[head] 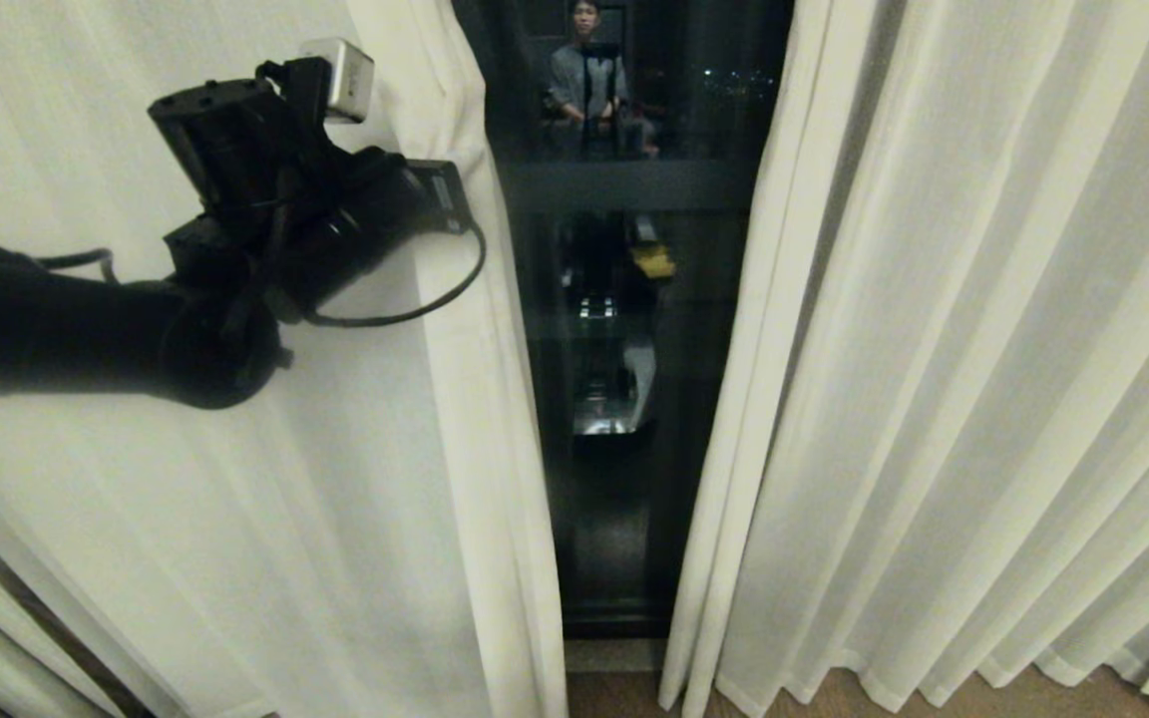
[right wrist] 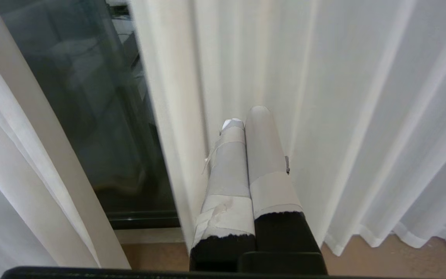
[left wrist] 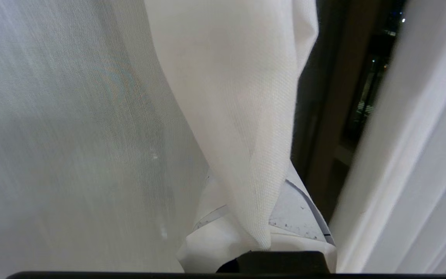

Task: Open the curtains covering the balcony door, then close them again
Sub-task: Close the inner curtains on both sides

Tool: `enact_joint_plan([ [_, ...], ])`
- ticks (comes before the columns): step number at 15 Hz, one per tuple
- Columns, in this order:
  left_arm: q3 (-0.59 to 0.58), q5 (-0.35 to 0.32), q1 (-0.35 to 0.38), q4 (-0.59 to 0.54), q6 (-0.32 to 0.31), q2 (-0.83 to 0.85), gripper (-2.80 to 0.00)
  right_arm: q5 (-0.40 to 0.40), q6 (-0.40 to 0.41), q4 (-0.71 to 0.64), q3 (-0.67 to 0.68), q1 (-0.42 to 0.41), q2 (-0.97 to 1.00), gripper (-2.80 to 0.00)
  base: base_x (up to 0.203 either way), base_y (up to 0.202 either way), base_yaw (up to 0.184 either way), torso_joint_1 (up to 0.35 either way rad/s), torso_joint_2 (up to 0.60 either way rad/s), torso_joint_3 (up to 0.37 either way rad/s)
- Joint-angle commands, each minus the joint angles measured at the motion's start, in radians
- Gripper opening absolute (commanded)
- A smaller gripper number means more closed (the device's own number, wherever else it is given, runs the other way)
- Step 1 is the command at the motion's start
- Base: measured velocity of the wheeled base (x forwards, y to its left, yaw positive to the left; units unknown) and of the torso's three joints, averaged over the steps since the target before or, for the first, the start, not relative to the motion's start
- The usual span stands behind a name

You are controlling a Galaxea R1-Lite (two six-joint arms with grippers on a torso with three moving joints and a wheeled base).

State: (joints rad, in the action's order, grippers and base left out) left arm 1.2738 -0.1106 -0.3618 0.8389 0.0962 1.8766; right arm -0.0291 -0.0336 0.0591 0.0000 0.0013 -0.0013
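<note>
Two curtains (head: 934, 349) hang parted, narrow gap between inner edges exposing balcony door (head: 624, 419): dark reflective glass, dark frame. Fabric cream, fine weave, vertical pleats, wavy hem near floor (head: 934, 698). Left gripper (left wrist: 261, 232) at left panel's inner edge beside door, clenched on pinched fold of curtain. Right gripper (right wrist: 246, 120) low beside right panel, taped fingers (right wrist: 261, 155) pressed together, holding nothing.
</note>
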Motion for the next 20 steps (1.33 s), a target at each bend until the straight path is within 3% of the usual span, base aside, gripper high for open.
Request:
enact_joint_plan([
  [1,-0.002,0.000,-0.007,0.005,0.000,-0.008,-2.80,0.000,0.000,0.001,0.000,0.000,0.001,-2.80,0.000,-0.184,0.004,0.004,0.00,0.002],
  [20,-0.005,0.002,-0.043,0.005,0.002,-0.027,-2.80,0.000,0.000,0.001,0.000,0.000,0.001,-2.80,0.000,-0.185,0.003,0.003,0.00,0.001],
])
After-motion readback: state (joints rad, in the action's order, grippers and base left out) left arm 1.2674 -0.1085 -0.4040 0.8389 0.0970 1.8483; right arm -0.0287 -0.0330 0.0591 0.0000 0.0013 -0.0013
